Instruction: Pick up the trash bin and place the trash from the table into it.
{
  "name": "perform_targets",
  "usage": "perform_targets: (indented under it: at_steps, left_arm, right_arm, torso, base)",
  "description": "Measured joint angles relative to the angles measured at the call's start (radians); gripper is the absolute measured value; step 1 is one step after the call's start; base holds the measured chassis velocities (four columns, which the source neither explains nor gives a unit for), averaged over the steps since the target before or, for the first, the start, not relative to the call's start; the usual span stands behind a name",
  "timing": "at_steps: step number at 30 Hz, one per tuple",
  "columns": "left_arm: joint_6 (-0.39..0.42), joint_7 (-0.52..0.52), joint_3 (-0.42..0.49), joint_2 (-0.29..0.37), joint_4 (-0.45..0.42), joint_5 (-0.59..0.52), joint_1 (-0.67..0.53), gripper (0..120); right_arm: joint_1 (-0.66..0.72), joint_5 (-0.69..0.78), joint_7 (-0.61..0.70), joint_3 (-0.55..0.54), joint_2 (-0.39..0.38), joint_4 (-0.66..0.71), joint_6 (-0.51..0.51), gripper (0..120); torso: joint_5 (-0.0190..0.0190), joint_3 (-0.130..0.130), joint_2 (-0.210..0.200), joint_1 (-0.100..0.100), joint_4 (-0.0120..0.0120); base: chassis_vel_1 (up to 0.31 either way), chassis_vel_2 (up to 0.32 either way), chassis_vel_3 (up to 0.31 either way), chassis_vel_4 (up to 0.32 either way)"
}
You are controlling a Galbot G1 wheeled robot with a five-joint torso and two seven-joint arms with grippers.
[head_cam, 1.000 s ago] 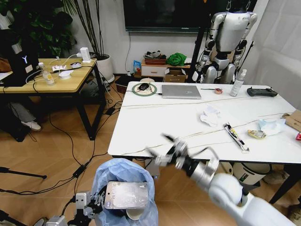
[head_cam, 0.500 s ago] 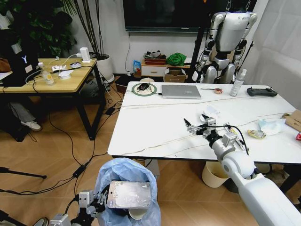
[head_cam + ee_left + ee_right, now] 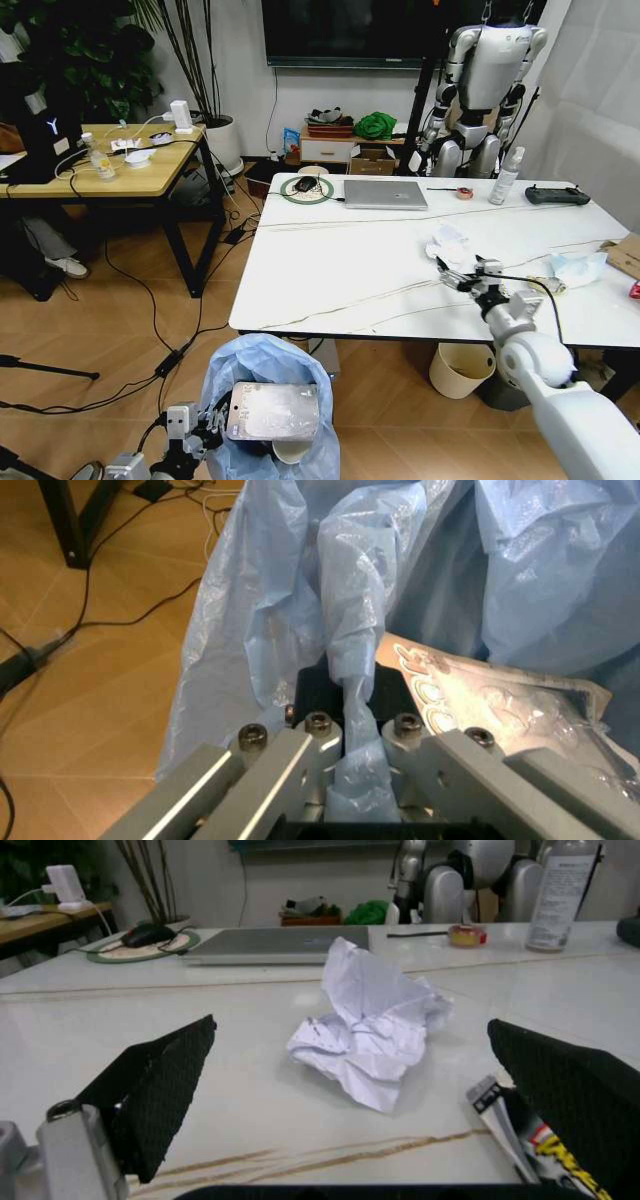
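Bare white marble-look table (image 3: 340,270) ahead of crumpled white paper (image 3: 372,1027); long printed wrapper (image 3: 520,1136) lying close beside it.

My left gripper (image 3: 345,780) pinches the trash bin's (image 3: 268,395) pale-blue bag rim, bin below the table (image 3: 340,260) edge, wrapper and cup inside. Crumpled white tissue (image 3: 370,1031) lies ahead of my right gripper's (image 3: 370,1102) spread fingers.

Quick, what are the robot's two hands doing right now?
Left gripper: shut on the trash bin bag.
Right gripper: open, before the crumpled tissue.
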Motion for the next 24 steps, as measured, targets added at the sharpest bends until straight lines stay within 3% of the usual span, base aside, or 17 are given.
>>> perform_targets:
  at_steps: [15,24]
  left_arm:
    - [-0.002,0.000,0.016,0.014,0.017,-0.011,-0.020,0]
    - [0.002,-0.007,0.042,0.033,0.054,-0.047,-0.071,0]
  right_arm:
    - [-0.073,0.077,-0.151,0.147,-0.050,-0.155,0.086,100]
    - [-0.308,0.077,-0.140,0.357,-0.050,0.020,0.093,100]
  torso:
    - [0.0002,0.000,0.000,0.000,0.0000]
    - [-0.0006,0.000,0.000,0.000,0.0000]
  base:
    - [0.000,0.000,0.000,0.000]
    - [0.000,0.000,0.000,0.000]
